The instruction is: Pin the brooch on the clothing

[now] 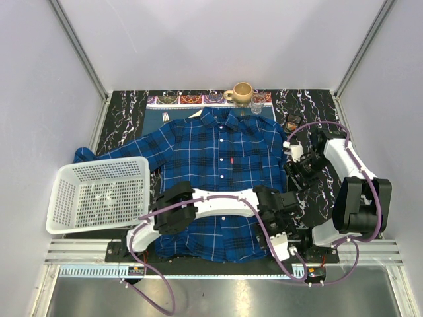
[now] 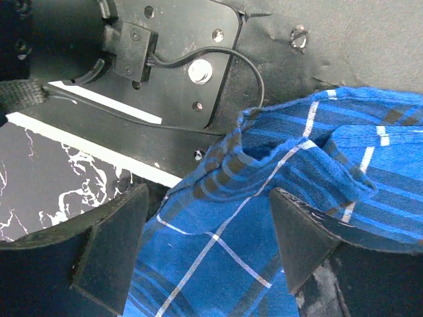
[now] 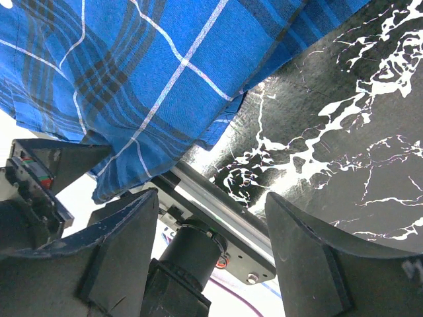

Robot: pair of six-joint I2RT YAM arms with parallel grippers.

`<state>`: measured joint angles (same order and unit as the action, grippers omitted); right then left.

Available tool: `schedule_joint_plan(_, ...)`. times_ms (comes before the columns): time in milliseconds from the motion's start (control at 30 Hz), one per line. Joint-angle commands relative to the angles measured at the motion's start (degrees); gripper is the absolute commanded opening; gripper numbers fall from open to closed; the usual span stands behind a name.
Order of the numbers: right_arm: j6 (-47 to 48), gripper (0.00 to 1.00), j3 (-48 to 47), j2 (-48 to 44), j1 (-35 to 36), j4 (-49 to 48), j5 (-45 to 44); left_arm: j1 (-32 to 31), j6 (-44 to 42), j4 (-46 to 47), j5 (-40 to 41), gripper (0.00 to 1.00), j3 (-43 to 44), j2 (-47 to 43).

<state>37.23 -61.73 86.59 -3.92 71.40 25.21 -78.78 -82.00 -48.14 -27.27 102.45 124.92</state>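
The blue and navy plaid shirt lies flat, collar to the back. A small reddish-brown roundish thing, the brooch, lies on the black marbled table beyond the shirt's right shoulder. My left gripper reaches across to the shirt's lower right edge. In the left wrist view it is open, with a rumpled fold of the shirt lying between its fingers, not gripped. My right gripper hovers by the shirt's right side. It is open and empty, with the shirt's edge just beyond its fingertips.
A white plastic basket stands at the left on the shirt's sleeve. A tan mug and a small glass stand at the back on a placemat. The arm bases and cables sit along the near edge.
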Motion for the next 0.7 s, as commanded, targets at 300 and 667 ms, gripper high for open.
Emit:
schedule_joint_plan(300, 1.17, 0.72, -0.75, -1.69, -0.82, 0.67, 1.59, -0.85, -1.95, -3.71, 2.48, 0.00, 3.99, -0.81)
schedule_joint_plan(667, 2.32, 0.69, 0.74, -0.37, -0.82, -2.66, 3.44, 12.15, 9.04, 4.37, -0.59, 0.00, -21.49, -32.87)
